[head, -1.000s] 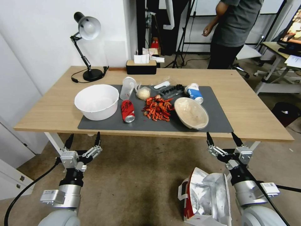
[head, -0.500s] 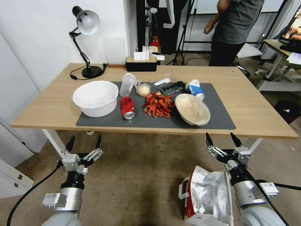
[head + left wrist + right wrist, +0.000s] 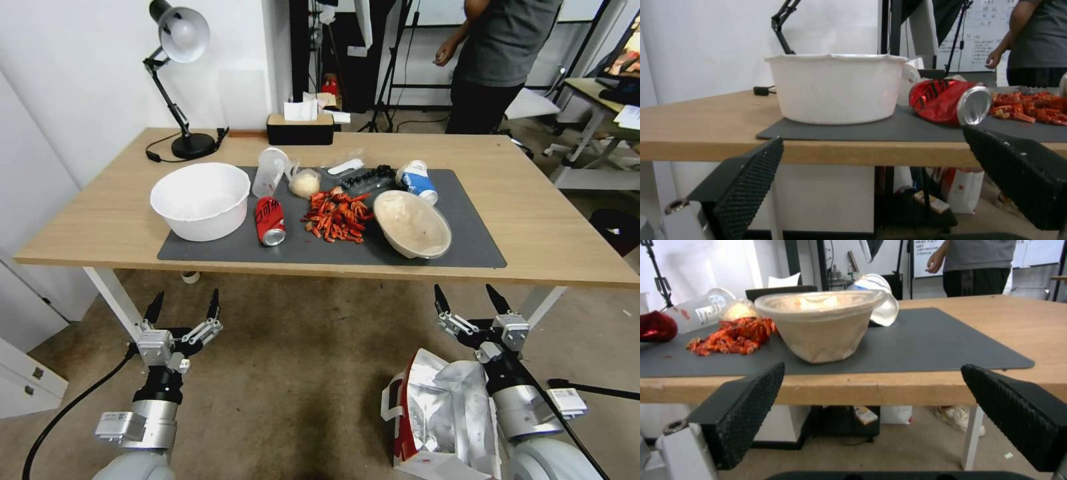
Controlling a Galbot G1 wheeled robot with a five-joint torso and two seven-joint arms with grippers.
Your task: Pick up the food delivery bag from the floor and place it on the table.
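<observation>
Still no grasp. Near right, bag (image 3: 443,417) sits on floor (image 3: 293,373) beside my right arm; right gripper (image 3: 470,309) and left gripper (image 3: 183,311) both gape empty below table (image 3: 100,227) edge. Whole view shifted since a second ago: camera moved, bag untouched.

Silver cylindrical arms with white label tags, black cables, and black ribbed, pointed jaws.
</observation>
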